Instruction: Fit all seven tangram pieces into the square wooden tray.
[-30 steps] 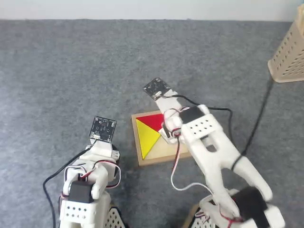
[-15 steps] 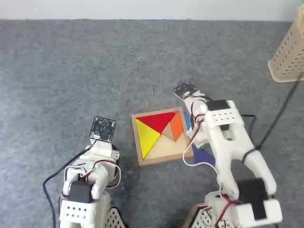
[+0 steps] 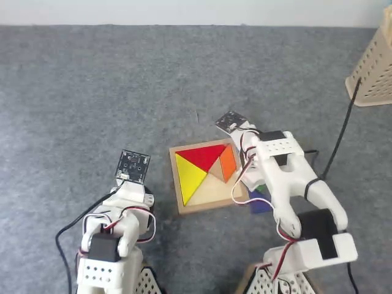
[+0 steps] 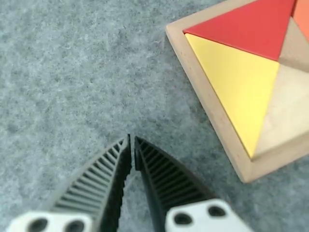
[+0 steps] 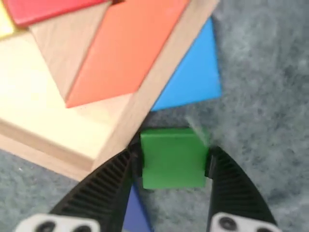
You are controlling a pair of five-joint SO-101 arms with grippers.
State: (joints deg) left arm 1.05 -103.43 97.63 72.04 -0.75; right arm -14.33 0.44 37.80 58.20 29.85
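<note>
My right gripper [image 5: 172, 153] clamps the green square [image 5: 171, 166] at the tray's [image 5: 157, 84] four o'clock, ready for insertion; my left gripper [image 4: 132, 141] sits closed, empty.

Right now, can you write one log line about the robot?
tray: holds red piece, yellow piece, orange piece | right pincer: shut on green square beside tray | blue piece: outside tray | left pincer: shut, above carpet

Robot lab tabletop, grey felt mat [image 3: 92, 79]
</note>
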